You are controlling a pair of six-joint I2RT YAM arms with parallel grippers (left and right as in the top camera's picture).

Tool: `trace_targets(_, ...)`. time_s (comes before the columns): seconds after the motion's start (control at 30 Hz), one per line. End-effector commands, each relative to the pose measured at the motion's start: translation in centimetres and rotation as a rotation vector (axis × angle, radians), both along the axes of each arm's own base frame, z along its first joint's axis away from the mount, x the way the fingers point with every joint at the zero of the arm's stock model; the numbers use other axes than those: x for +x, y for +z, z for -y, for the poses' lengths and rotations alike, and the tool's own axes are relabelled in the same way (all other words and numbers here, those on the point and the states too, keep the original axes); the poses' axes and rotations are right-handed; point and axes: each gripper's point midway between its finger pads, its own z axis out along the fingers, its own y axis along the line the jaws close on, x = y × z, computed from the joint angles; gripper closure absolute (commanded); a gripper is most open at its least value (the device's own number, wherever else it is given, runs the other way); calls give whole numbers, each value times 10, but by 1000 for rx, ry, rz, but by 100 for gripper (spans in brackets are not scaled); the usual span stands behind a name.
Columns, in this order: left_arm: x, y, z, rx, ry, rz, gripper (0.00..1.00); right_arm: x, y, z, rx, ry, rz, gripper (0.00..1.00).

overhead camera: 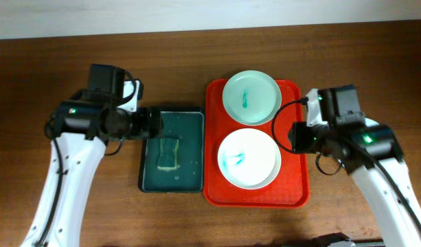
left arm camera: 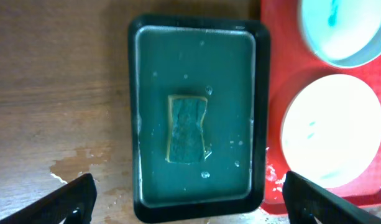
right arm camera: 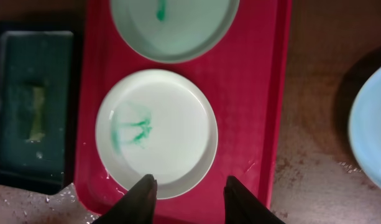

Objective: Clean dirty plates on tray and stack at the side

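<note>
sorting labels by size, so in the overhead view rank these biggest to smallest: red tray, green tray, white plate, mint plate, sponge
1. red tray
2. dark green tray
3. white plate and mint plate: they look about alike, so they are not ranked against each other
4. sponge

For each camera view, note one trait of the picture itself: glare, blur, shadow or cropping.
Overhead: evenly lit, fairly sharp. Left wrist: the white plate is washed out, its smear barely showing; the fingers of the left gripper are dark shapes at the bottom corners. Right wrist: slightly soft; the pale blue plate is cut by the right edge, a dark shadow beside it.
</note>
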Motion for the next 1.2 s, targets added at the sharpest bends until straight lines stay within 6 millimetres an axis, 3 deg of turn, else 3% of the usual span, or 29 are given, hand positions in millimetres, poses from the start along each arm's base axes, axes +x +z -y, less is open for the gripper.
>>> trace_targets(0.0, 1, -81, 14, 36, -36, -150, 16, -7, 14, 1, -11, 20, 43, 62)
trace_targets(0.1, -19, -148, 29, 76, -92, -329, 39, -10, 5, 1, -18, 21, -4, 62)
trace_targets(0.2, -34, -187, 38, 113, -135, -452, 53, -8, -3, 1, -22, 21, -37, 62)
trace_targets(0.27, -39, -203, 40, 127, -144, -496, 70, -7, -8, 1, -26, 21, -59, 62)
trace_targets(0.33, -40, -206, 40, 129, -144, -506, 97, -6, -12, 1, -28, 21, -78, 62)
trace_targets(0.37, -38, -204, 40, 128, -144, -502, 100, -6, -14, 1, -29, 21, -86, 62)
trace_targets(0.43, -33, -194, 42, 127, -143, -497, 100, -6, -16, 1, -31, 21, -94, 63)
trace_targets(0.47, -28, -182, 44, 126, -143, -493, 92, -7, -16, 1, -31, 21, -97, 62)
trace_targets(0.57, -8, -159, 43, 143, -135, -444, 55, -9, -17, 1, -32, 21, -104, 62)
trace_targets(0.6, 0, -159, 39, 171, -129, -411, 46, -9, -17, 1, -33, 21, -105, 63)
trace_targets(0.7, 11, -167, 31, 227, -117, -366, 42, -9, -17, 1, -32, 21, -104, 63)
trace_targets(0.8, 7, -198, 36, 201, -124, -400, 48, -9, -17, 1, -32, 21, -104, 63)
trace_targets(0.83, 0, -208, 39, 181, -129, -433, 62, -9, -17, 1, -32, 21, -104, 63)
trace_targets(0.87, -5, -214, 39, 178, -131, -461, 99, -9, -17, 1, -32, 21, -104, 63)
trace_targets(0.97, 0, -202, 42, 164, -131, -445, 100, -9, -17, 1, -32, 21, -105, 63)
trace_targets(1.0, 6, -188, 45, 152, -132, -421, 93, -9, -17, 1, -33, 21, -107, 63)
trace_targets(1.07, 16, -154, 48, 140, -131, -369, 60, -10, -17, 1, -33, 21, -111, 63)
trace_targets(1.17, 14, -120, 48, 130, -131, -332, 44, -12, -18, 2, -34, 21, -118, 63)
